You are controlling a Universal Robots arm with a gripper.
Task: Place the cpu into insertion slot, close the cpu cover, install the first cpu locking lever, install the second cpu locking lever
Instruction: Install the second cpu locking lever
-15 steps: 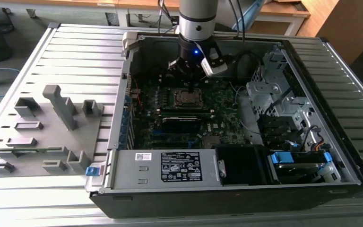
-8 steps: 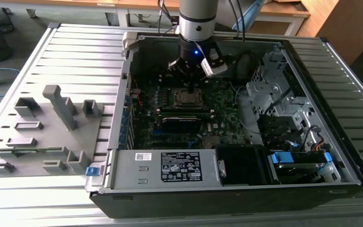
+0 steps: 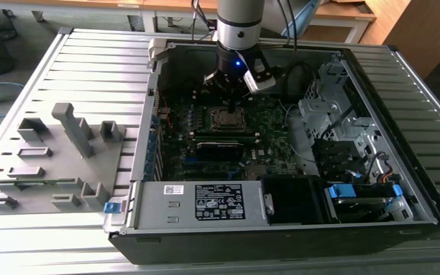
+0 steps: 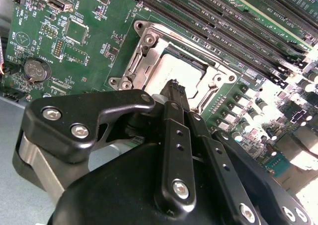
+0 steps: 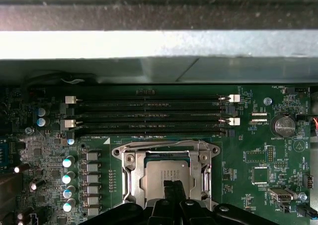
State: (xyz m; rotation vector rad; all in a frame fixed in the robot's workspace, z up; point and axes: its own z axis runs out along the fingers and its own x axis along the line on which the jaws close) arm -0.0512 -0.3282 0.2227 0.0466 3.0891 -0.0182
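Clearly we hover our black gripper (image 4: 174, 86), fingers pressed together and empty, over the thin silver-grey metal cpu cover (image 5: 130, 178). Stiff, light, springy, we judge; push its flat frame edge, sparing the fragile dull silver cpu (image 5: 169, 174).

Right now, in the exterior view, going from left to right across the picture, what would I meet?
Grey fixture tray → power supply → pincer above the cpu cover → blue drive latches.

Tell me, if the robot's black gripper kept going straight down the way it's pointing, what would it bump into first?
Most likely the cpu, the small flat silver-grey square chip lying inside the silver metal cpu cover frame on the green motherboard. The gripper points right at it in both wrist views, though the remaining gap is hard to judge.
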